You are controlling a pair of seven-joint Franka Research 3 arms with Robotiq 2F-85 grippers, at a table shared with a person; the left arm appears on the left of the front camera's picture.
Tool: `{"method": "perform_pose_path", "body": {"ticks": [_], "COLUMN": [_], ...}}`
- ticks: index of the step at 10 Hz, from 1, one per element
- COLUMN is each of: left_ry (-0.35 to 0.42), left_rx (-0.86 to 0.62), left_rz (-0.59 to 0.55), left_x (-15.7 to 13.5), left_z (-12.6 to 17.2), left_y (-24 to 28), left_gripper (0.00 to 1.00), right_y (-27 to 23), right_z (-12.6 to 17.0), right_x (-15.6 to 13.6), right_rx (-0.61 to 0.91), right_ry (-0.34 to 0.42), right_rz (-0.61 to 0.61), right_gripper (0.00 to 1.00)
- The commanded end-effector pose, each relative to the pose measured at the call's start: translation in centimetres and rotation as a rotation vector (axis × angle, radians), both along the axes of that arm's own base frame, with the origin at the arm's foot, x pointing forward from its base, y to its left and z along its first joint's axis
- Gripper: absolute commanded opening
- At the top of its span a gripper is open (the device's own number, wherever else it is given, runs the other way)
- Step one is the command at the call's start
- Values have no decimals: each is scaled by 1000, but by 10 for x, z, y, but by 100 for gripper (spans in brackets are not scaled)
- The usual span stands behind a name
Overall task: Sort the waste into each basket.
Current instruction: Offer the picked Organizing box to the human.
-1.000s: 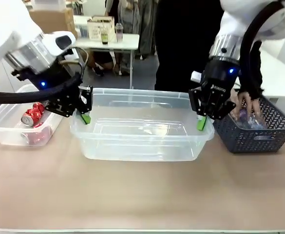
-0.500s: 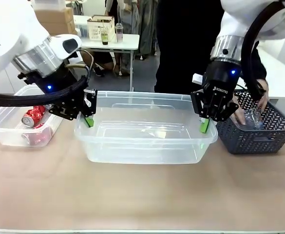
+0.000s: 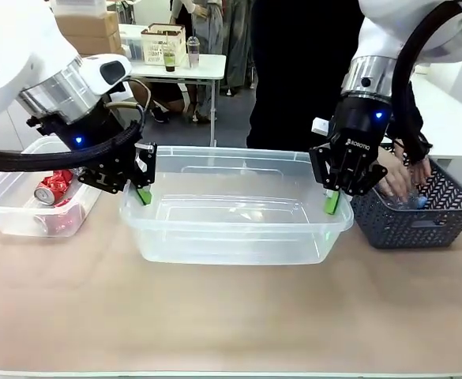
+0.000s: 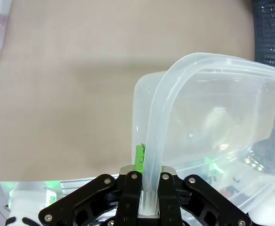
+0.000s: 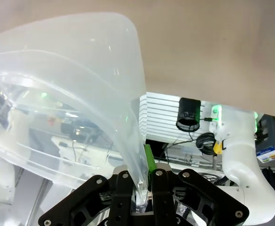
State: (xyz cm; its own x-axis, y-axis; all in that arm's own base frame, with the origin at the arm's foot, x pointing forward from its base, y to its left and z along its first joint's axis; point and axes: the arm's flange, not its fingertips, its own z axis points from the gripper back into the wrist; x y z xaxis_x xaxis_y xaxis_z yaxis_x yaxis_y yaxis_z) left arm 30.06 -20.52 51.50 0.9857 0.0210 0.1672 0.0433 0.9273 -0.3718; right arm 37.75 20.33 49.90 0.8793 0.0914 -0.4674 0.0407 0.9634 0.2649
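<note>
A large clear tub (image 3: 231,150) is held up above the table between both arms. My left gripper (image 3: 141,192) is shut on its left rim, and my right gripper (image 3: 330,204) is shut on its right rim. In the left wrist view the left gripper (image 4: 149,190) pinches the tub's rolled rim (image 4: 212,61). The right gripper (image 5: 139,188) clamps the tub's wall (image 5: 81,28) the same way. Red cans (image 3: 53,188) lie in a small clear basket (image 3: 1,207) at the left. A clear bottle (image 3: 411,200) partly shows under a person's hand (image 3: 400,178).
A dark grey lattice basket (image 3: 420,225) sits at the right, with the person's hand inside it. The person stands behind the table's far edge. Bare tabletop (image 3: 231,316) stretches in front of the tub.
The large tub and both grippers have shifted slightly to the right and toward me. The person's hand has moved inside the grey basket.
</note>
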Motion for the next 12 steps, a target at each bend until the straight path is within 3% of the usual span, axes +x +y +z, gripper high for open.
{"method": "perform_pose_path", "body": {"ticks": [1,12], "left_ry": [-10,-10], "left_rx": [-54,-54], "left_rz": [12,12], "left_x": [-2,-2], "left_z": [5,5], "left_y": [-3,-3], "left_gripper": [0,0], "right_y": [1,1], "right_z": [0,0], "right_x": [-1,-1], "right_rx": [10,10], "right_ry": [-3,-3], "right_rz": [6,6], "right_gripper": [0,0]}}
